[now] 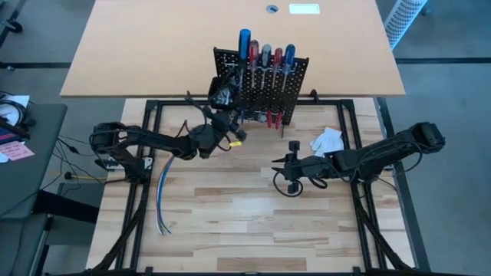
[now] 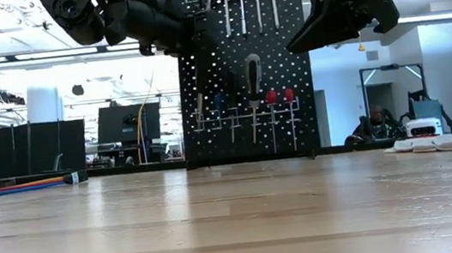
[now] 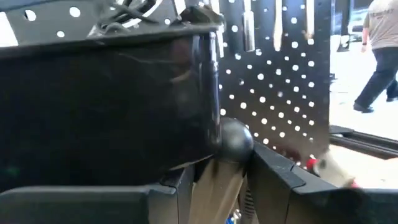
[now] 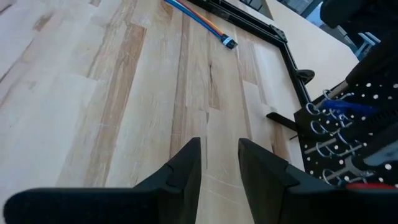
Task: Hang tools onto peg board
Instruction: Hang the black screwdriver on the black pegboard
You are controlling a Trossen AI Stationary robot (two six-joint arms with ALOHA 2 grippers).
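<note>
The left jaws (image 1: 229,126) are up against the black box bin (image 3: 106,106) at the side of the peg board (image 1: 265,88), which stands upright at the far edge of the desk (image 1: 230,215). Between the two dark fingers (image 3: 273,171), which stand a little apart, sits a round black knob (image 3: 235,138), pressed against the bin's corner edge; it looks like the end of a tool handle, though I cannot tell which tool or whether it is truly gripped. Most tools already hang: the screwdrivers (image 1: 265,57) line the top rail, and more, some red-handled, sit in the lower row (image 2: 249,106).

The risk lies in this closeness. If the knob stays jammed on the bin's edge, any push forward may tip or slide the light board on its feet and shake the hung tools loose. A weak hold on a round knob may also let it roll out and drop behind the bin.

The right jaws (image 4: 219,163) hover apart and empty over bare desk, well away from the board; the bundle of cables (image 1: 163,195) lies far to their side.
</note>
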